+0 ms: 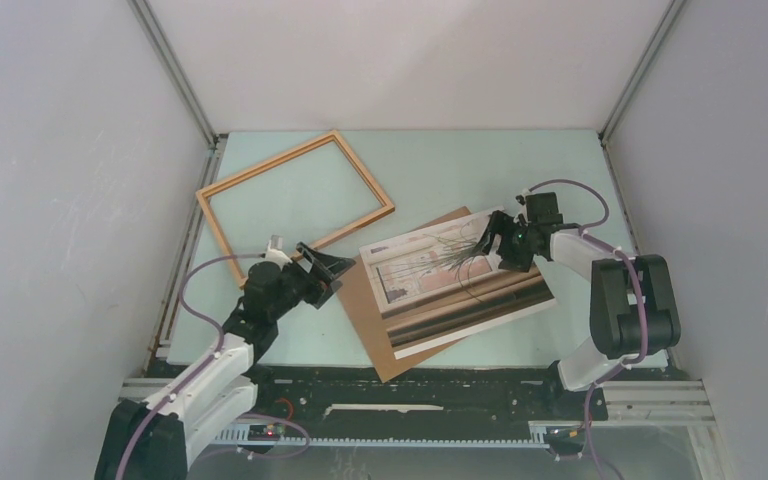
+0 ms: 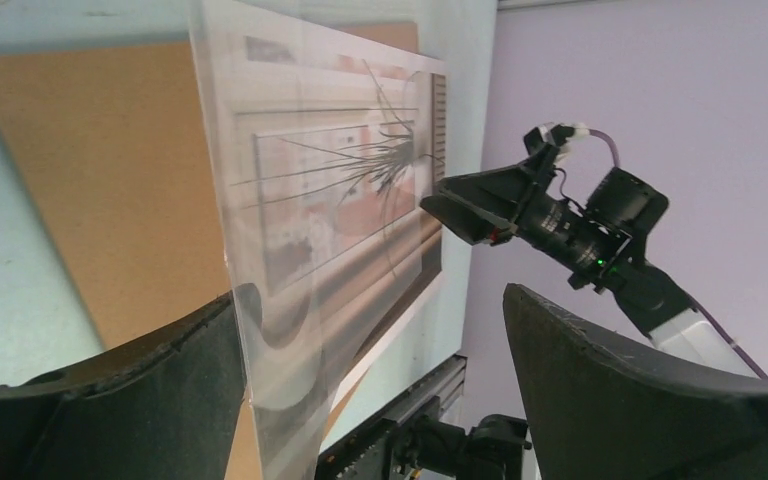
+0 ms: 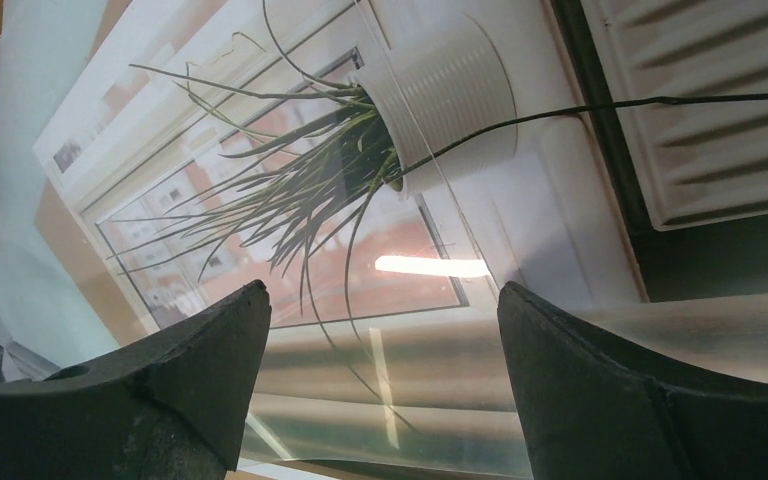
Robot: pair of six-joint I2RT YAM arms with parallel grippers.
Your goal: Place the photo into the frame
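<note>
Hovering over the far right part of the photo (image 1: 450, 285), my right claw (image 1: 498, 245) stands wide with nothing between its fingers. From that wrist I look down at a slant on the print: the white ribbed pot and its thin green leaves sit in the gap of the right claw (image 3: 380, 290), with the dark stripes of the picture running under both fingers. I cannot tell whether the tips touch the paper.

The photo lies flat and turned at an angle on the right half of the table (image 1: 460, 170). It rests on a plain brown backing board (image 1: 365, 310), which sticks out past it on the left and near sides.

My left claw (image 1: 326, 266) is also wide and holds nothing. It is held above the table, just beside the board's left edge, pointing across it toward the photo. From the left wrist, a clear sheet (image 2: 228, 200) lies over the board and the print. Its near corner comes right up by one of my fingers (image 2: 160, 380), and my right claw (image 2: 480, 205) shows beyond the photo's far side.

The frame (image 1: 266, 162) lies flat at the far left, with the table showing through its opening, apart from the photo. Its near rail runs close by my left claw; whether they touch I cannot tell. Its right corner is near the board's far corner, with a strip of table between them.
</note>
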